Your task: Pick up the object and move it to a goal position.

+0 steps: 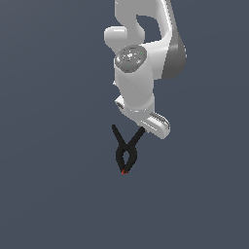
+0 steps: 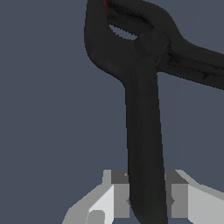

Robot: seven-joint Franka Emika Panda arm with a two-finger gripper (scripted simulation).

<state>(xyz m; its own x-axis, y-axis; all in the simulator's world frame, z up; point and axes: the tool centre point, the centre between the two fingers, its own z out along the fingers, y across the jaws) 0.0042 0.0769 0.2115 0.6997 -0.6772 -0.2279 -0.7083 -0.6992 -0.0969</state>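
Observation:
The object (image 1: 126,150) is a small black spring clamp with two thin handles spread in a V and a tiny red tip at its rounded jaws. In the exterior view it hangs below the white arm, red tip pointing down. One handle runs up into my gripper (image 1: 144,127), which is shut on it. In the wrist view the object (image 2: 144,122) fills the frame, and that handle passes between the two grey fingertips (image 2: 120,197), pressed from both sides by my gripper (image 2: 146,200). The other handle sticks out free.
A plain dark grey-blue surface (image 1: 48,194) lies all around. Nothing else shows in either view.

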